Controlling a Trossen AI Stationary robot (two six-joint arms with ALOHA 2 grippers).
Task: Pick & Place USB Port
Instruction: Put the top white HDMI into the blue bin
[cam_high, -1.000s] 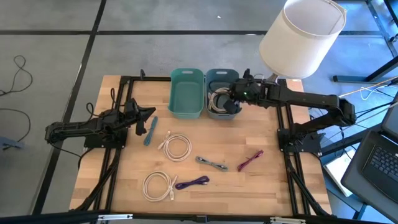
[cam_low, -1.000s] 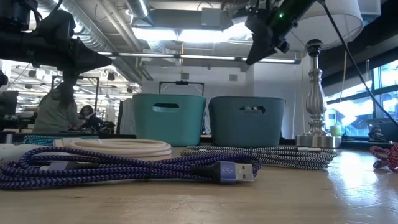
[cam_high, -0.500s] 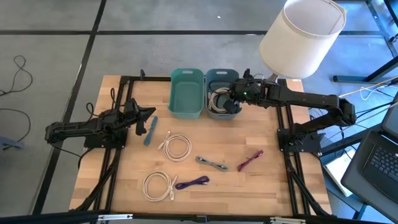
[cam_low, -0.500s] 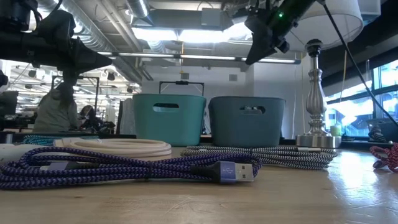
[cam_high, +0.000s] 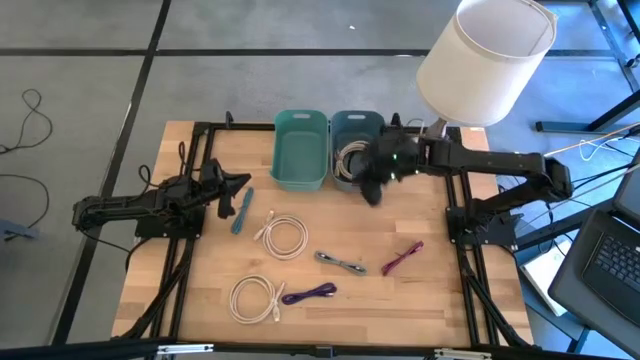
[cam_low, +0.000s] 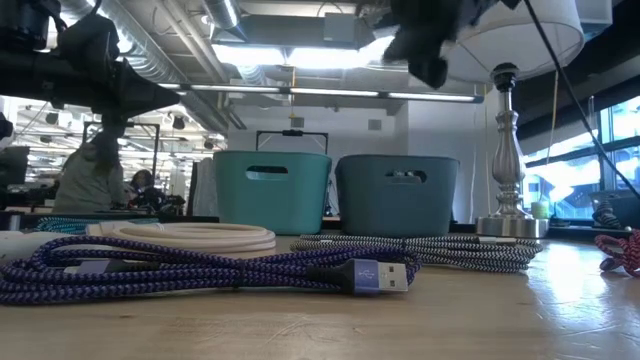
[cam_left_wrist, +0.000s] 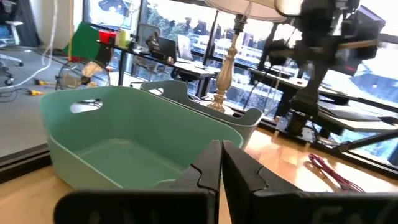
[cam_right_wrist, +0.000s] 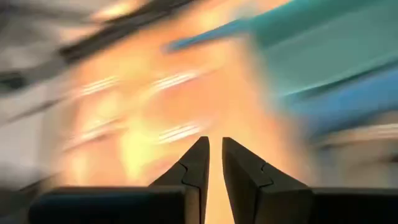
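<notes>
Several USB cables lie on the wooden table: a teal one (cam_high: 243, 209), a white coil (cam_high: 285, 237), a grey braided one (cam_high: 341, 263), a maroon one (cam_high: 402, 257), a second white coil (cam_high: 255, 298) and a purple one (cam_high: 310, 293). A coiled cable (cam_high: 349, 160) lies in the grey-blue bin (cam_high: 356, 125), which stands beside the teal bin (cam_high: 300, 150). My right gripper (cam_high: 372, 187) is nearly shut, in blurred motion just in front of the grey-blue bin; it also shows in its wrist view (cam_right_wrist: 214, 142). My left gripper (cam_high: 243, 184) waits shut at the table's left, above the teal cable.
A lamp with a white shade (cam_high: 485, 55) stands at the table's far right corner, over my right arm. Black frame rails (cam_high: 184, 260) run along the table's left and right sides. Bare wood (cam_high: 420, 300) lies in front of the maroon cable.
My right gripper has swung quickly from over the grey-blue bin toward the table's near edge. The cables and bins have stayed where they were.
</notes>
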